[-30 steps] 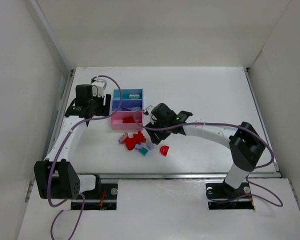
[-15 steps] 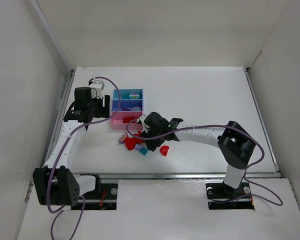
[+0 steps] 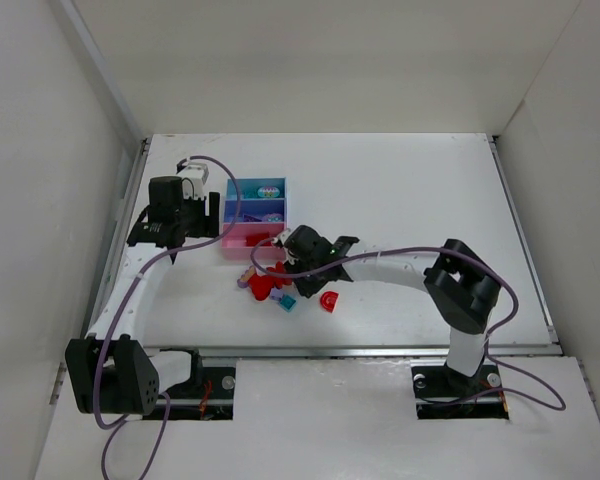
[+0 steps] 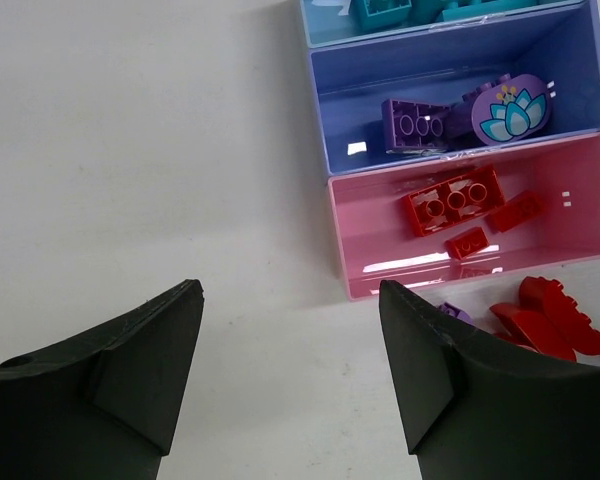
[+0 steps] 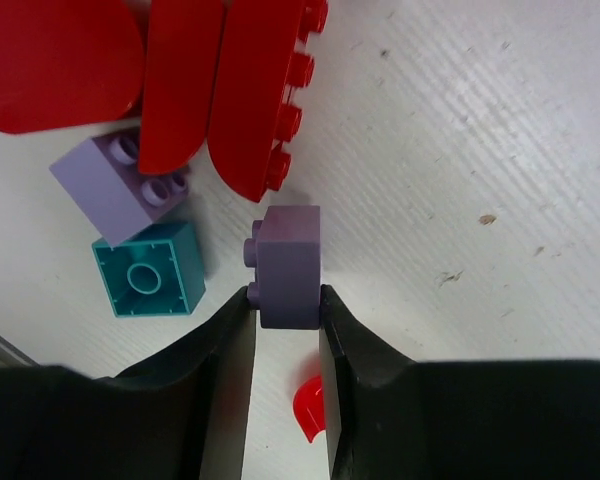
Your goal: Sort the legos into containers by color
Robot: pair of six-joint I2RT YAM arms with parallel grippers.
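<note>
Right wrist view is showing the right fingers (image 5: 220,380) clamping a lilac brick (image 5: 288,262) beside a teal brick (image 5: 148,270) and loose red legos (image 5: 255,100), a grip the top external view is hiding beneath the arm. Left wrist view is showing the left fingers (image 4: 140,360) hanging apart beside the containers (image 4: 352,100), red pieces (image 4: 455,200) lying in the pink tray (image 4: 380,245).

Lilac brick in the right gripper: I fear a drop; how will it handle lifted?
Probably stiff: the lilac brick looks like hard plastic. Likely light, being small. The right gripper pinches only its near end on smooth sides, so it might pivot or slip.
</note>
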